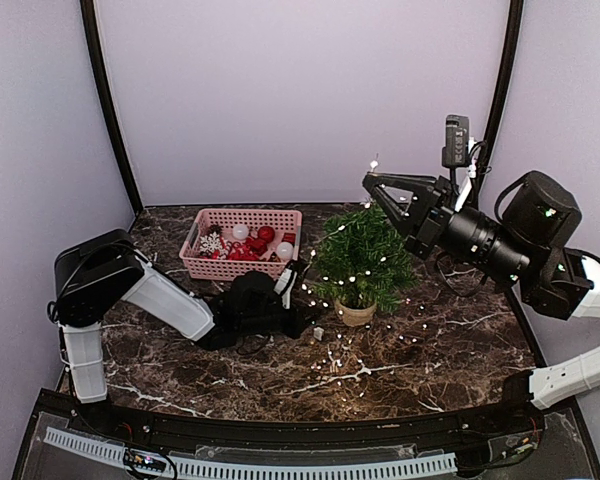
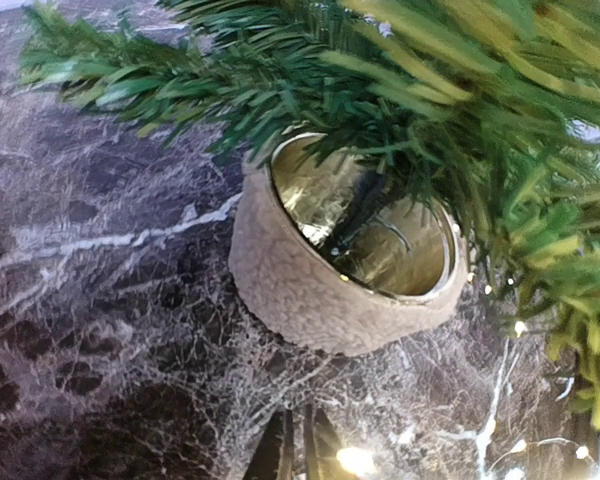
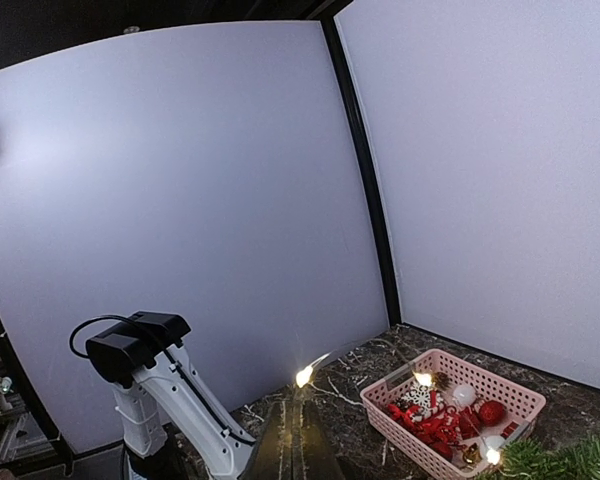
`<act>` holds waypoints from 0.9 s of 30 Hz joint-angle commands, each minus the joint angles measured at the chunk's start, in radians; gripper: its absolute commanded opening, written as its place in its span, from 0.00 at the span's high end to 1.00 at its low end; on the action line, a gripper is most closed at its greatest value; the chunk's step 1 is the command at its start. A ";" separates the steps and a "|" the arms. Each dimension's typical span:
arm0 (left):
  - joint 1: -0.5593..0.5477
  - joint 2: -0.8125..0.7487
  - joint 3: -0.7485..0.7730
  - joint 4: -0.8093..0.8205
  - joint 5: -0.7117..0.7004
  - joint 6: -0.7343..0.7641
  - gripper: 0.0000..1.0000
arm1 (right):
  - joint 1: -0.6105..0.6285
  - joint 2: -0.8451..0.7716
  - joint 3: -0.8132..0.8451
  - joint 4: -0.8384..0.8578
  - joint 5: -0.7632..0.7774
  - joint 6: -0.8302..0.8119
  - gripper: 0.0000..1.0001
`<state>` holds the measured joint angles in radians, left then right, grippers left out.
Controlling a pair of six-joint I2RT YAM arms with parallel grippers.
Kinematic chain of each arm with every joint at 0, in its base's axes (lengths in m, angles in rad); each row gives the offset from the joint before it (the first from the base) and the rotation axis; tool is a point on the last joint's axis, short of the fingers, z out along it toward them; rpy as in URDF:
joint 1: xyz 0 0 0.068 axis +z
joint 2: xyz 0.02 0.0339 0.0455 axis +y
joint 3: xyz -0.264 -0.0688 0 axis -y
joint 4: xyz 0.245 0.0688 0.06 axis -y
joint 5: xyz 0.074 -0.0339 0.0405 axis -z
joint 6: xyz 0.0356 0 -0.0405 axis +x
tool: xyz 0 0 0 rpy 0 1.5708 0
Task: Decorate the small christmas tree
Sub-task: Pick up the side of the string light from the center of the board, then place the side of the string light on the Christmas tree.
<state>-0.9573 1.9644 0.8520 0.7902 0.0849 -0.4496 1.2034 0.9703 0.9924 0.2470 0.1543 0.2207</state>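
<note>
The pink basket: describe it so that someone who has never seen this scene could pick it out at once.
On the dark marble table, look toward the back wall, left of centre. Just left of the small christmas tree sits the pink basket. It alone is pink and lattice-walled, with red and white ornaments inside.

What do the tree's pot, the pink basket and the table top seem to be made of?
The pot: rough tan felt-like wrap outside, shiny gold lining inside, perhaps foil. The pink basket: probably moulded plastic, by its even lattice walls. The table top: dark marble look with white veins, possibly only printed.
</note>
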 commanded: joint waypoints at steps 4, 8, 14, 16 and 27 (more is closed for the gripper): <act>0.002 -0.068 -0.034 0.062 -0.007 0.041 1.00 | -0.004 0.000 0.013 0.036 0.009 -0.007 1.00; -0.008 -0.133 -0.087 0.154 -0.008 0.084 1.00 | -0.005 0.000 0.024 0.031 0.006 -0.014 1.00; -0.082 -0.211 -0.134 0.269 -0.067 0.233 1.00 | -0.004 -0.002 0.027 0.028 0.011 -0.026 1.00; -0.112 -0.222 -0.124 0.273 -0.105 0.287 1.00 | -0.004 -0.002 0.028 0.025 0.017 -0.030 1.00; -0.191 -0.125 -0.031 0.329 -0.136 0.398 1.00 | -0.005 -0.021 0.028 0.006 0.038 -0.069 1.00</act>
<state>-1.1316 1.8042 0.7734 1.0634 -0.0296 -0.1074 1.2030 0.9699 0.9928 0.2394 0.1802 0.1783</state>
